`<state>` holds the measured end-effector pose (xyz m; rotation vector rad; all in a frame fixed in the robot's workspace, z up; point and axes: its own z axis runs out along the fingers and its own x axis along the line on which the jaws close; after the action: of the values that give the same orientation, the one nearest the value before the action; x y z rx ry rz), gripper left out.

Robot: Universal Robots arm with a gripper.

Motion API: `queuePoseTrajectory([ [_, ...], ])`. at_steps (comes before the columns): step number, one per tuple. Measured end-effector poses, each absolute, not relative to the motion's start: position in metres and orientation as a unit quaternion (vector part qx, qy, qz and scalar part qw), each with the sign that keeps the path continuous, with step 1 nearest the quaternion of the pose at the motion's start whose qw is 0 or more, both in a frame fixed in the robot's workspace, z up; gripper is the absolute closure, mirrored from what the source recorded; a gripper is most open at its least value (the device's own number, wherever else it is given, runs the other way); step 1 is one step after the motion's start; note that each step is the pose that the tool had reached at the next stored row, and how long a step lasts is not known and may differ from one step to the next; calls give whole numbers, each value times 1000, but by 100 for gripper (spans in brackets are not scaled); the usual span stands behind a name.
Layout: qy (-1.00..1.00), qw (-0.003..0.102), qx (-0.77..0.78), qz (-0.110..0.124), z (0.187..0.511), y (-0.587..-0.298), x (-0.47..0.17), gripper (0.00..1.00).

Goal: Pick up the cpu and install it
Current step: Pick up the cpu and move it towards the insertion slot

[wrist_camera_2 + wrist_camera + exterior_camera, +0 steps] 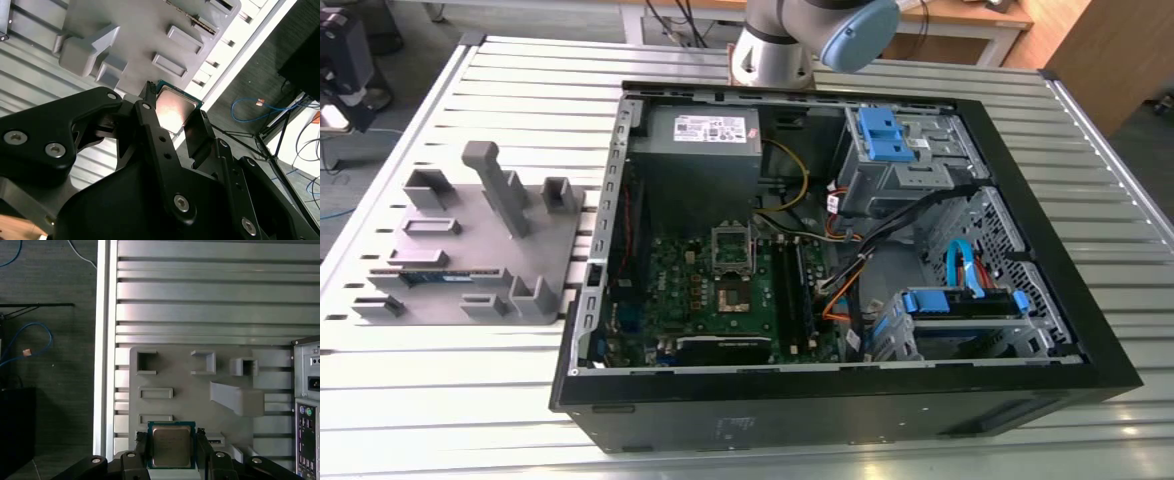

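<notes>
silver-grey tubular arm [771,50] is wearing pale blue round joint cap [861,35] | matte black bar-linked pincer [172,107] is showing silver round screws [181,202]

Socket [736,290] open fr above; cables [847,275] near.

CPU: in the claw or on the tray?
In the claw. In the first wrist view the CPU sits clamped between the claw's fingers, well above the grey tray.
</notes>
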<state>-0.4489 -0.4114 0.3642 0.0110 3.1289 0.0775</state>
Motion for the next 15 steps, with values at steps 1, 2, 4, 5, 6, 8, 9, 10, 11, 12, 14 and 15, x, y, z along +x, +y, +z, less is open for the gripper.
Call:
queuePoseTrajectory([
  [1,1000,6,3,25,365,-411,-449,53],
  [2,1000,6,4,25,365,-411,-449,53],
  [4,1000,6,4,25,365,-411,-449,53],
  [5,1000,6,3,25,365,-411,-449,53],
  [6,1000,6,3,25,365,-411,-449,53],
  [8,1000,6,3,25,365,-411,-449,53],
  [9,1000,6,3,25,365,-411,-449,53],
  [10,1000,6,3,25,365,-411,-449,53],
  [11,1000,6,3,25,365,-411,-448,53],
  [12,1000,6,3,25,365,-411,-448,53],
  [14,1000,6,3,25,365,-411,-446,53],
  [15,1000,6,3,25,365,-411,-445,53],
])
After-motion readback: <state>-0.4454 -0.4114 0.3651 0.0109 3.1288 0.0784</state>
